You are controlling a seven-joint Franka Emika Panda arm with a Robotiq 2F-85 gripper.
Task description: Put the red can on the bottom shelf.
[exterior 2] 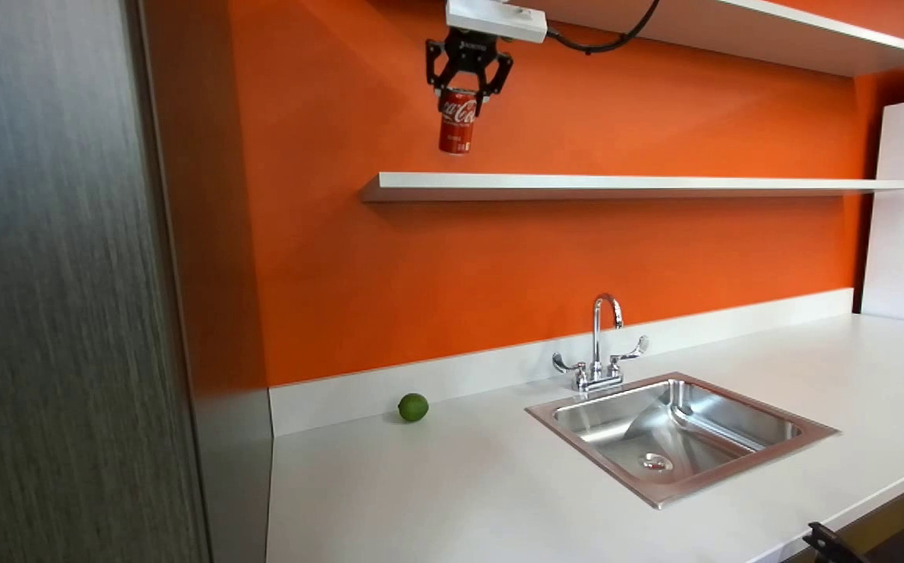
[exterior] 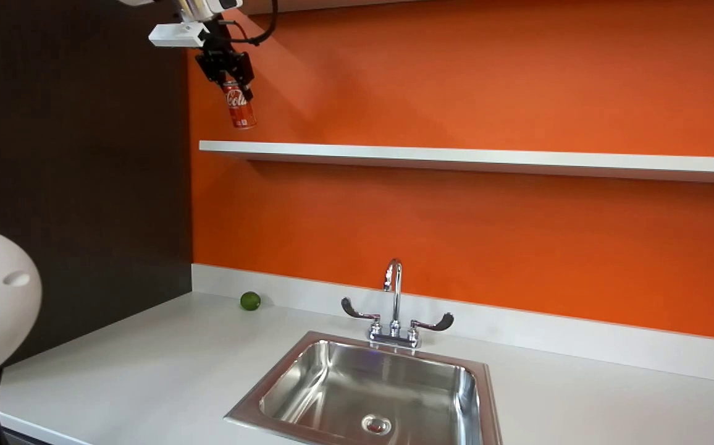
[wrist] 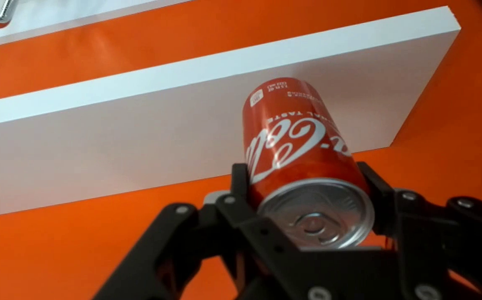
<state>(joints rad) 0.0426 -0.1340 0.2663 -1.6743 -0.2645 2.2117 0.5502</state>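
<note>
The red can (exterior: 243, 115) is a small Coca-Cola can with white lettering and a silvery top. My gripper (exterior: 235, 85) is shut on its upper part, a finger on each side. In an exterior view the can (exterior 2: 456, 134) hangs nearly upright from the gripper (exterior 2: 461, 103), above the left end of the bottom shelf (exterior 2: 616, 182). A gap shows between can and shelf in both exterior views. The white shelf (exterior: 474, 156) spans the orange wall. In the wrist view the can (wrist: 291, 137) sits between the fingers (wrist: 301, 171), with the shelf top (wrist: 120, 141) behind it.
An upper shelf (exterior 2: 812, 48) runs above the gripper. A dark panel (exterior: 79, 161) stands at the left end. Below are a white countertop (exterior: 147, 364), a green ball (exterior: 250, 301), a faucet (exterior: 395, 290) and a steel sink (exterior: 493, 402). A cable (exterior 2: 600, 45) loops beside the wrist.
</note>
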